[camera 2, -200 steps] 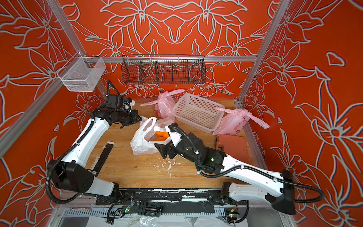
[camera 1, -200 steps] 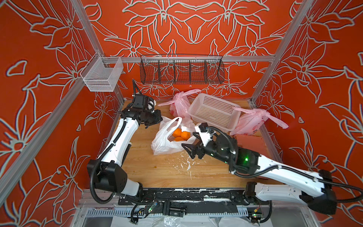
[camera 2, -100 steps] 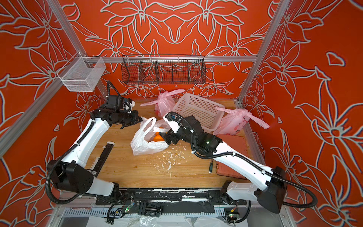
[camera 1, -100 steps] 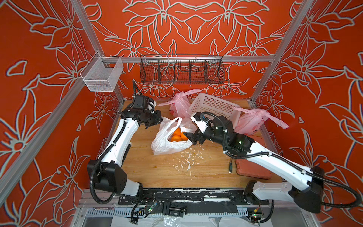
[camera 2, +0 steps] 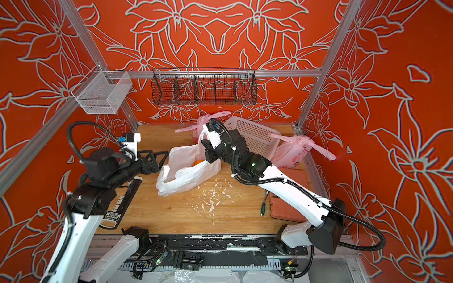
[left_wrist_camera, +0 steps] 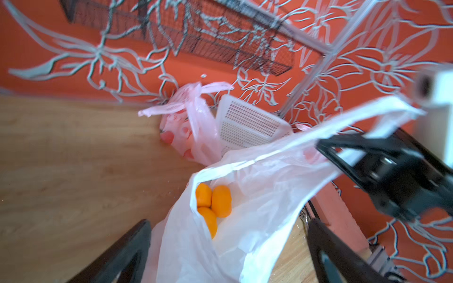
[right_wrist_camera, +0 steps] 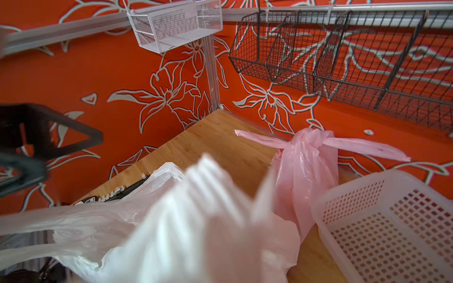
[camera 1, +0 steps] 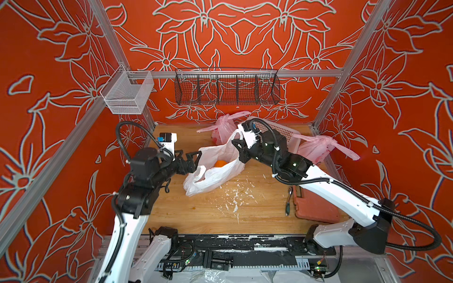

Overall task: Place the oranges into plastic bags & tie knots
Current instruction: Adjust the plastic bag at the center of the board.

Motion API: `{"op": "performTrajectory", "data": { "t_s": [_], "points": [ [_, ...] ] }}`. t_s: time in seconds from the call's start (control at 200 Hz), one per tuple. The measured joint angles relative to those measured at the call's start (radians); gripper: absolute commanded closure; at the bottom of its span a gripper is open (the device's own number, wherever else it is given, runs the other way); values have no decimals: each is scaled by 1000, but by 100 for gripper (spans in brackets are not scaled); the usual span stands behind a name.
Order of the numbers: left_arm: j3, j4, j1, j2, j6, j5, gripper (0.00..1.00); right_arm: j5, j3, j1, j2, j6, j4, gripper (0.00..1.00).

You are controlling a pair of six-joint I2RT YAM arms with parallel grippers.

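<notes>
A white plastic bag (camera 1: 215, 175) (camera 2: 186, 176) lies open in the middle of the table. Three oranges (left_wrist_camera: 213, 203) show inside it in the left wrist view, and one orange (camera 1: 221, 163) shows from above. My left gripper (camera 1: 193, 160) (left_wrist_camera: 225, 257) stands open at the bag's left rim, with bag film between its fingers. My right gripper (camera 1: 239, 149) (camera 2: 208, 153) is shut on the bag's right handle and holds it up; white film hides its jaws in the right wrist view. Two pink plastic bags (camera 1: 224, 127) (camera 1: 316, 149) stand at the back, each closed with a knot (right_wrist_camera: 306, 141).
A white perforated basket (camera 1: 288, 137) (right_wrist_camera: 392, 232) lies tilted behind my right arm. An orange case (camera 1: 316, 205) and a small tool (camera 1: 289, 201) lie at the right. A black tool (camera 2: 120, 203) lies along the left edge. White flakes litter the wood (camera 1: 235, 196). Wire baskets (camera 1: 228, 89) hang on the back wall.
My left arm swung from the back left corner down to the bag's left rim and opened. My right gripper moved from the front to the bag's right handle, shut on it and raised it.
</notes>
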Motion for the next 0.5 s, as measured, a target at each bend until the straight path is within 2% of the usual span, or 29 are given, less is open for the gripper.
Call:
{"op": "performTrajectory", "data": {
  "t_s": [0.135, 0.245, 0.365, 0.495],
  "points": [
    [-170, 128, -56, -138, 84, 62, 3, 15, 7, 0, 0, 43, -46, 97],
    [-254, 197, -68, -209, 177, 173, 3, 17, 11, 0, 4, 61, -76, 98],
    [-268, 235, -72, -229, 277, 291, 3, 18, 22, 0, 10, 69, -90, 98],
    [-227, 227, -72, -175, 389, 406, 3, 18, 22, 0, 10, 78, -93, 98]
  ]
}}
